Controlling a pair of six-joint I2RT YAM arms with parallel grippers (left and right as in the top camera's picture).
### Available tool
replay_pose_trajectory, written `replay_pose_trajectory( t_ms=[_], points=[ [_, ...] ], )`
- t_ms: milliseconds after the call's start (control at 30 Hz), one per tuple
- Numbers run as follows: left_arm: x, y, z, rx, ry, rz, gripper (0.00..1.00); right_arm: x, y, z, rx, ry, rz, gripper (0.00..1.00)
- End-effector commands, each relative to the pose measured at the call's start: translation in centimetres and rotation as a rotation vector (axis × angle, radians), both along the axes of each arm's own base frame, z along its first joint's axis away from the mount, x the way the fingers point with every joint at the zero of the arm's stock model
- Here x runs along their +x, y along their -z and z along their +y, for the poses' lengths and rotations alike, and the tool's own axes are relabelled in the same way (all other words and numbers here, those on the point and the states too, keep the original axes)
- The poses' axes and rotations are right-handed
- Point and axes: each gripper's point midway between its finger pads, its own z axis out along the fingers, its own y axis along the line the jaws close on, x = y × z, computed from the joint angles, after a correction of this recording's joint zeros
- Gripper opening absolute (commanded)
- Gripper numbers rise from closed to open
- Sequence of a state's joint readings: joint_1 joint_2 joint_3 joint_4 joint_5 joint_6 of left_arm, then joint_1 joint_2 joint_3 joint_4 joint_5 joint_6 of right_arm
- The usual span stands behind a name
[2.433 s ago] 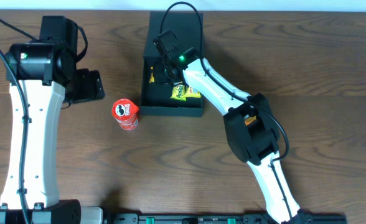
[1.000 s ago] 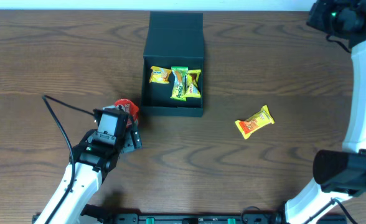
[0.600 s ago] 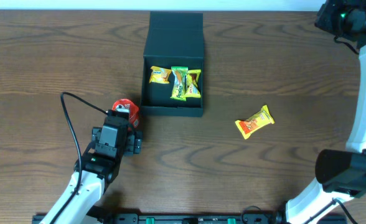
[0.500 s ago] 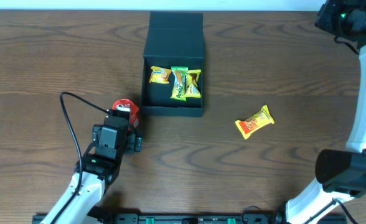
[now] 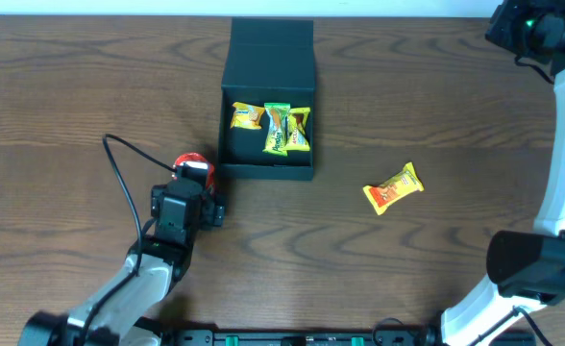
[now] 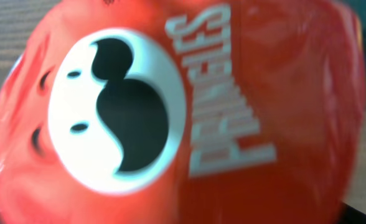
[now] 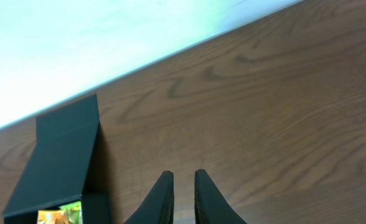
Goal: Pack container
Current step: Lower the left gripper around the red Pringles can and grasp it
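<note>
Beside container point(image 5: 271, 53), red "Pringles" can point(image 6: 170, 106)

— What carries it all?
— A dark brown wood-grain surface point(image 5: 436, 106); a pale band runs along its far edge.
— And what lies on it?
— Three things; the container point(image 5: 266, 173) sits close to the middle of the far edge, its flap lid laid back flat toward that edge.
— Next?
— A red Pringles can point(image 5: 194, 165) lies left of centre, just beside the container's near left corner; whether they touch I cannot tell.
— The third?
— A yellow and orange snack packet point(image 5: 393, 187) lies tilted, right of centre, well apart from the container.
</note>
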State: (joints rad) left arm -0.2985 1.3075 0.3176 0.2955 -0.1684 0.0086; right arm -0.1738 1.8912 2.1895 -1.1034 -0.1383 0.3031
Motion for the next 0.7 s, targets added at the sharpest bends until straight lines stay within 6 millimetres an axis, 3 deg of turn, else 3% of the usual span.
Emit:
replay_pose_trajectory(
  t_ms=[0, 133, 400, 667],
  points=[
    [0.2, 0.9, 0.2, 0.03, -0.003, 0.013, 0.96, -0.2, -1.1, -0.2, 0.021, 0.012, -0.032, 0.12],
    [0.6, 1.2, 0.1, 0.029, -0.003, 0.008, 0.95, -0.3, -1.1, -0.1, 0.025, 0.008, -0.027, 0.13],
    [2.2, -0.6, -0.2, 0.0, -0.009, -0.089, 0.95, -0.3, -1.1, -0.3, 0.025, 0.012, -0.029, 0.13],
    [1.9, 0.2, 2.8, 0.014, -0.096, -0.05, 0.95, 0.2, -1.6, -0.1, 0.054, 0.014, -0.058, 0.14]
  ],
)
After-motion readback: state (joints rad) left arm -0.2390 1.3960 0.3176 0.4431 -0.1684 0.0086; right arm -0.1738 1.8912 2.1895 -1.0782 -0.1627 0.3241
